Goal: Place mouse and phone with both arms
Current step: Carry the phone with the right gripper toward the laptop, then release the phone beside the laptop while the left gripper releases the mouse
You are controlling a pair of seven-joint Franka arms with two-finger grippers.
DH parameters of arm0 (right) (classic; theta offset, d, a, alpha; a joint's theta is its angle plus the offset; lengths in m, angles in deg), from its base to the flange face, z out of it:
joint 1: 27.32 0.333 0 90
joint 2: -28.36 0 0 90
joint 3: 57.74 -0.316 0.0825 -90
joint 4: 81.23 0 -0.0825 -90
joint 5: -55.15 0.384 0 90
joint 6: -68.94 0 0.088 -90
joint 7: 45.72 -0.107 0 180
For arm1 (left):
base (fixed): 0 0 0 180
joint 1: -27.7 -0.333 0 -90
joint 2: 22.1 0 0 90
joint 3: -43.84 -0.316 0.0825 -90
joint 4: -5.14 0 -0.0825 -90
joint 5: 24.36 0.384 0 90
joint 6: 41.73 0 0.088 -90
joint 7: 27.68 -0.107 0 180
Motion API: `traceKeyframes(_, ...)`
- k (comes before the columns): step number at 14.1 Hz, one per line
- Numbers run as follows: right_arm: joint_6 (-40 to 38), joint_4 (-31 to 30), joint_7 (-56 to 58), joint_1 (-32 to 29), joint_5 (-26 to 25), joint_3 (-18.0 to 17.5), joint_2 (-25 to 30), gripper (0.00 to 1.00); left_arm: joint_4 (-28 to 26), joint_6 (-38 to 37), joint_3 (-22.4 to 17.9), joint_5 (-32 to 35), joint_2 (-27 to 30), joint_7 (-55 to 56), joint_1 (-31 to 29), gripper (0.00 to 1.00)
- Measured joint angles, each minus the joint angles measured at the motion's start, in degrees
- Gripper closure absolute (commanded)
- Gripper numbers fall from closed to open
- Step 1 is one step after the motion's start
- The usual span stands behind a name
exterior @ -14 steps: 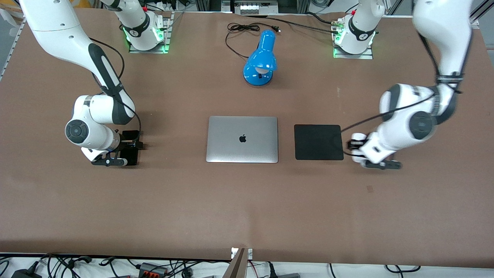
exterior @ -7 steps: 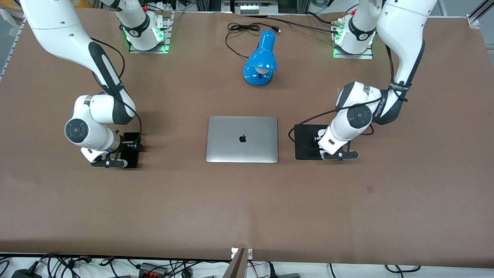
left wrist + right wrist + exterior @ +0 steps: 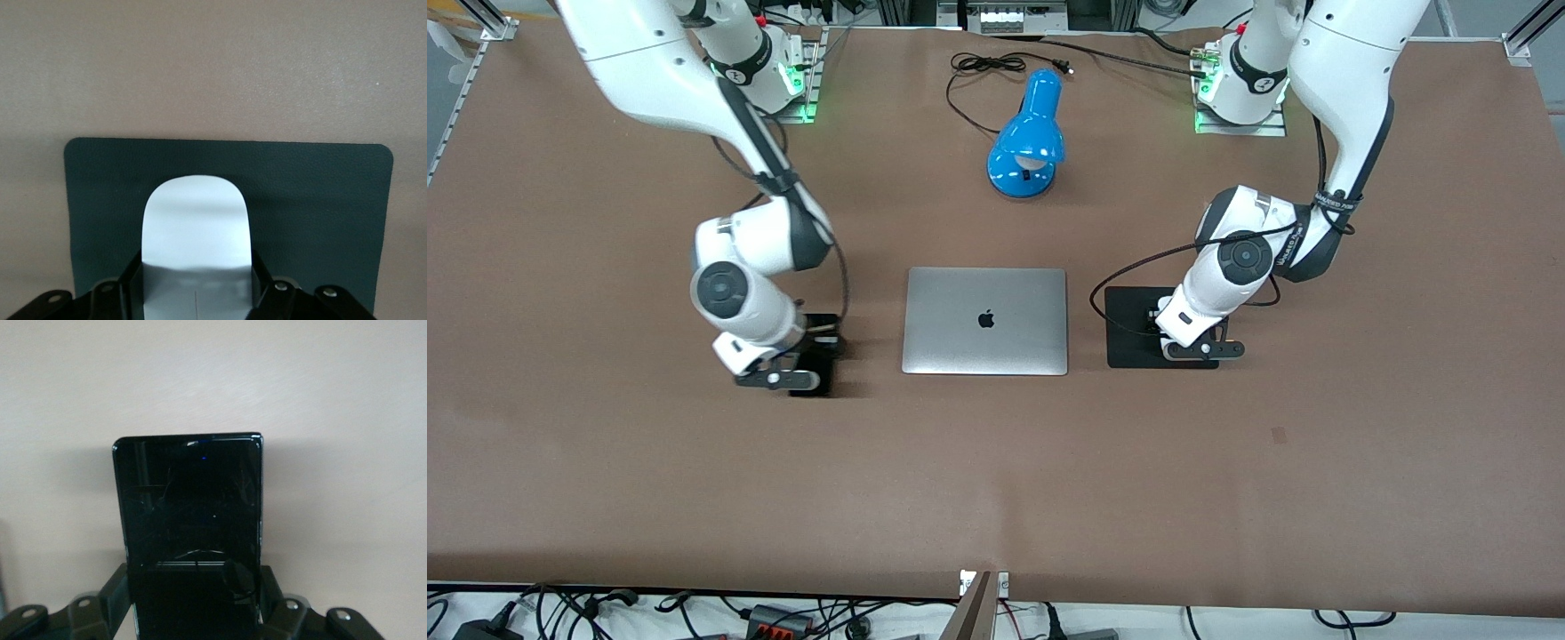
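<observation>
My left gripper [image 3: 1199,349] is shut on the white mouse [image 3: 193,223], with the fingers [image 3: 261,283] against its sides. It holds the mouse low over the square black pad [image 3: 1129,329], which fills much of the lower half of the left wrist view [image 3: 320,207]. In the front view the left hand hides the mouse. My right gripper [image 3: 778,380] is shut on the black phone [image 3: 819,354] and holds it low over the table beside the laptop, toward the right arm's end. In the right wrist view the phone [image 3: 190,497] juts out from the gripper [image 3: 197,610] over bare table.
A closed silver laptop [image 3: 984,320] lies in the middle of the table, between phone and pad. A blue desk lamp [image 3: 1028,138] with a black cord [image 3: 983,67] stands farther from the front camera than the laptop.
My right arm has carried the phone toward the laptop. My left arm moved the mouse from beside the pad to over it, then barely shifted.
</observation>
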Motion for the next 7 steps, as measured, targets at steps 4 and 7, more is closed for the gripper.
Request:
traceKeyframes(4, 0.10, 0.70, -2.13, 1.68, 0.16, 0.00, -1.51, 0.80, -0.08, 0.07, 0.00, 0.02, -0.19, 0.03, 0.00, 0.00)
traceKeyframes(7, 0.14, 0.74, -3.28, 2.67, 0.19, -0.01, -2.03, 0.34, 0.41, 0.40, -0.08, 0.02, 0.30, 0.03, -0.04, 0.00)
